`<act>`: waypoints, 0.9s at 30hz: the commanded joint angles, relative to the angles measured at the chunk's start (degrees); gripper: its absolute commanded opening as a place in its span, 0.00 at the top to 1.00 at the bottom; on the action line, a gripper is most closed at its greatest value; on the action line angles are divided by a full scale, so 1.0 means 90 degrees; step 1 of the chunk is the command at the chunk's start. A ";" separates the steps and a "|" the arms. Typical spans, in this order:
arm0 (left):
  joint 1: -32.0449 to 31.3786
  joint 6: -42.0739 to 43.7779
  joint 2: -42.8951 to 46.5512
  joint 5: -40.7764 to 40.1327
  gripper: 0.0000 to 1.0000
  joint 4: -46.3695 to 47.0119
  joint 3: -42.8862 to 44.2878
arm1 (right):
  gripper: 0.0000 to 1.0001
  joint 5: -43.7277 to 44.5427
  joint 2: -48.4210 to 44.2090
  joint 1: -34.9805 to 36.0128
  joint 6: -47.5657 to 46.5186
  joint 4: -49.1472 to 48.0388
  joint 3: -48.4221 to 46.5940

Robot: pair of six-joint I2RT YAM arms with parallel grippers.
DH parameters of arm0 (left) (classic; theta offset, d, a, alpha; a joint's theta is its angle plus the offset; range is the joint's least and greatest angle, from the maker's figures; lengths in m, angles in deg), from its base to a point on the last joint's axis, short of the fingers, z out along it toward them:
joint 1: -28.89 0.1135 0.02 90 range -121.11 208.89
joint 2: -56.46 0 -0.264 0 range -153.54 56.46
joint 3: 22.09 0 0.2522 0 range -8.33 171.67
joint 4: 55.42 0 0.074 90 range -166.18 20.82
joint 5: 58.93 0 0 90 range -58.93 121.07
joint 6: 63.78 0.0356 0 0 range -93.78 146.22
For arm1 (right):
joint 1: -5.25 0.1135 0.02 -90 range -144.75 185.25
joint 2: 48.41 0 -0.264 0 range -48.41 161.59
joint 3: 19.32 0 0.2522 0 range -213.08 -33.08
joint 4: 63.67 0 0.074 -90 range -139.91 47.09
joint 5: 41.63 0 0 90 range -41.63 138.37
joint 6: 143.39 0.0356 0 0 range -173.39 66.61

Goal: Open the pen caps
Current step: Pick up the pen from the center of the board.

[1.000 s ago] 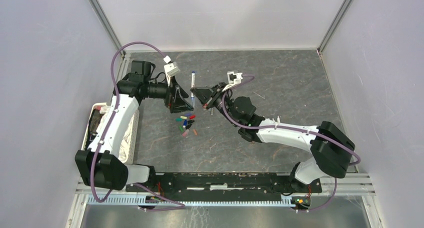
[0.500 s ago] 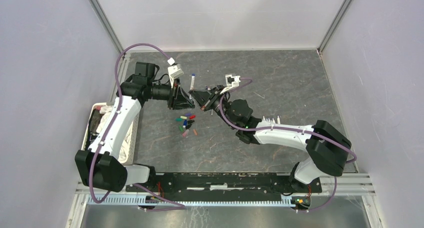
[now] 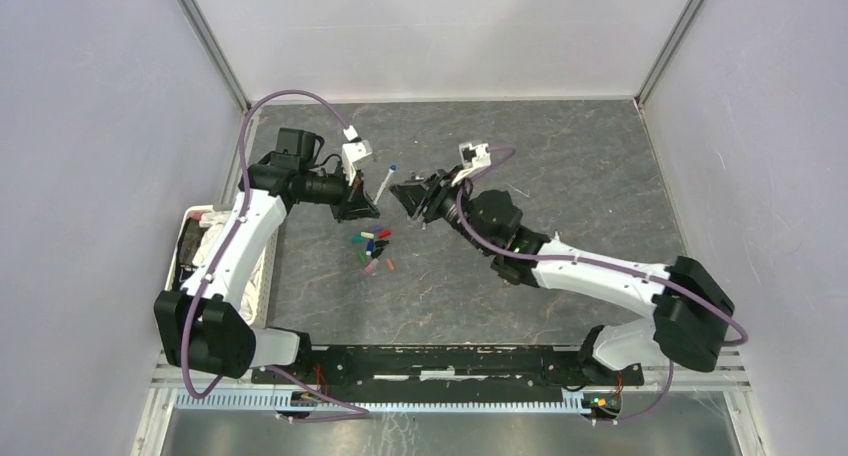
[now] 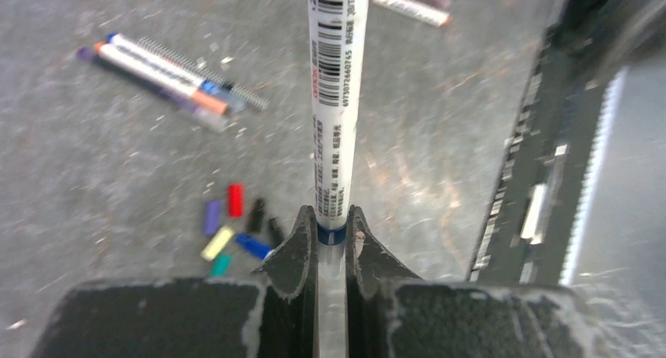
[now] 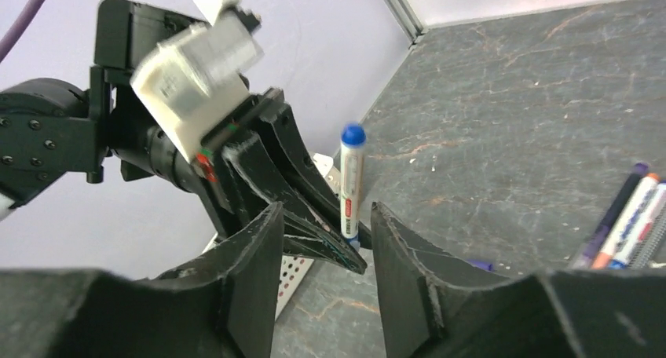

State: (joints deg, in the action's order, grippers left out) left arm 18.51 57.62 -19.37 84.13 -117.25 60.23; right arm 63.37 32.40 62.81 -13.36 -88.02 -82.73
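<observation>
Pen (image 4: 336, 122) is now sitting clamped in the newly closed left claw (image 4: 332, 224). The right claw (image 5: 323, 213) is gaping empty, having let go, just beside it.

Left arm (image 3: 240, 238) and right arm (image 3: 600, 273): white shell links, black joint housings. A lilac cable (image 3: 290, 98) runs along each. Left pincer (image 4: 331, 221) and right pincer (image 5: 323, 214): matte black, wedge-shaped fingers (image 4: 294, 248). White camera block (image 5: 196, 52) on left wrist; socket screws (image 5: 49, 124) in its black housing.
</observation>
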 commanded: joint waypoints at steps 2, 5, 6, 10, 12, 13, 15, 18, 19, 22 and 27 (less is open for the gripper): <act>-0.0115 0.2167 0.0087 -0.1807 0.98 -0.0430 -0.0229 | 0.48 -0.1631 -0.0757 -0.0921 -0.0086 0.2033 -0.0587; -0.0356 0.3166 0.0286 -0.2454 0.98 -0.0684 -0.0480 | 0.47 -0.2847 -0.0691 -0.1546 -0.0007 0.3009 -0.0793; -0.0478 0.3509 0.0410 -0.2642 0.98 -0.0730 -0.0597 | 0.46 -0.3299 -0.0574 -0.1719 -0.0023 0.3265 -0.0899; -0.1195 0.4176 0.0781 -0.3476 0.98 -0.0780 -0.0926 | 0.46 -0.5046 0.0340 -0.2063 -0.0184 0.4119 -0.1520; -0.1550 0.4313 0.0904 -0.3787 0.98 -0.0785 -0.1022 | 0.46 -0.5793 0.0755 -0.2046 -0.0219 0.4350 -0.1805; -0.1699 0.4354 0.0952 -0.3940 0.98 -0.0789 -0.1054 | 0.46 -0.6012 0.0941 -0.2010 -0.0196 0.4399 -0.1888; -0.1968 0.4418 0.1008 -0.4171 0.98 -0.0795 -0.1097 | 0.46 -0.6284 0.1136 -0.1934 -0.0199 0.4353 -0.1965; -0.2296 0.4460 0.0979 -0.4569 0.98 -0.0784 -0.1156 | 0.46 -0.6570 0.1375 -0.1793 -0.0152 0.4280 -0.2121; -0.2379 0.4465 0.0952 -0.4703 0.98 -0.0786 -0.1156 | 0.46 -0.6692 0.1468 -0.1732 -0.0116 0.4283 -0.2169; -0.2564 0.4451 0.0881 -0.4880 0.98 -0.0788 -0.1152 | 0.47 -0.6924 0.1720 -0.1563 0.0022 0.4018 -0.2180; -0.2742 0.4429 0.0850 -0.4994 0.98 -0.0751 -0.1112 | 0.49 -0.7028 0.2073 -0.1293 0.0119 0.3960 -0.2213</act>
State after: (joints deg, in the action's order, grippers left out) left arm -5.22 95.06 -11.46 41.51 -124.18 49.93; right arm 3.66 48.97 49.65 -13.34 -49.75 -100.04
